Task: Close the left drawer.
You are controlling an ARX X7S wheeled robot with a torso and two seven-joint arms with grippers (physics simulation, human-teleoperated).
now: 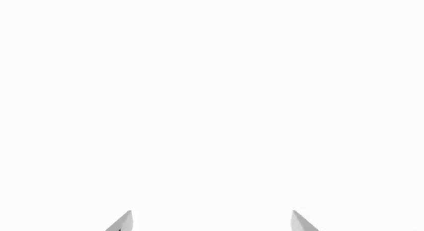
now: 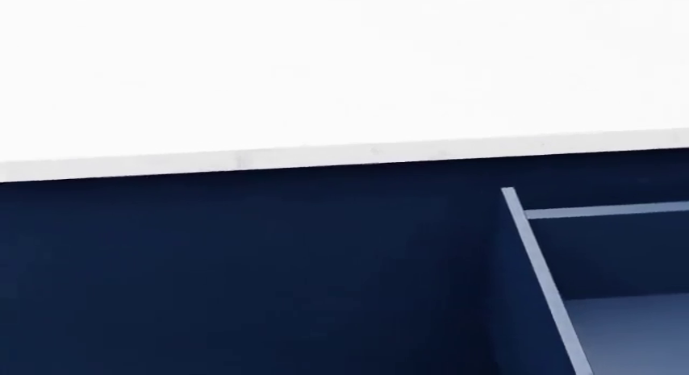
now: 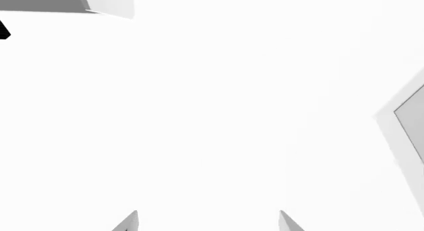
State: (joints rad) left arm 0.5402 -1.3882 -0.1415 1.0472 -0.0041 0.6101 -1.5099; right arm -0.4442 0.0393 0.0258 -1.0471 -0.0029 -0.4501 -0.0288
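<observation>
Showing fingertip pairs, each wrist view frames a hand against mostly blank white: the left hand [image 1: 212,220] and the right hand [image 3: 206,220] both have fingers spread wide, gripping nothing. Neither hand appears in the head view. There, the left drawer [image 2: 603,262] stands pulled out at the lower right, its slate-blue inner walls exposed, below the white surface [image 2: 323,77] and beside the navy cabinet front [image 2: 237,270]

Pale grey, pointed fingertips [image 1: 122,222] on both grippers, perhaps wedge-shaped.
</observation>
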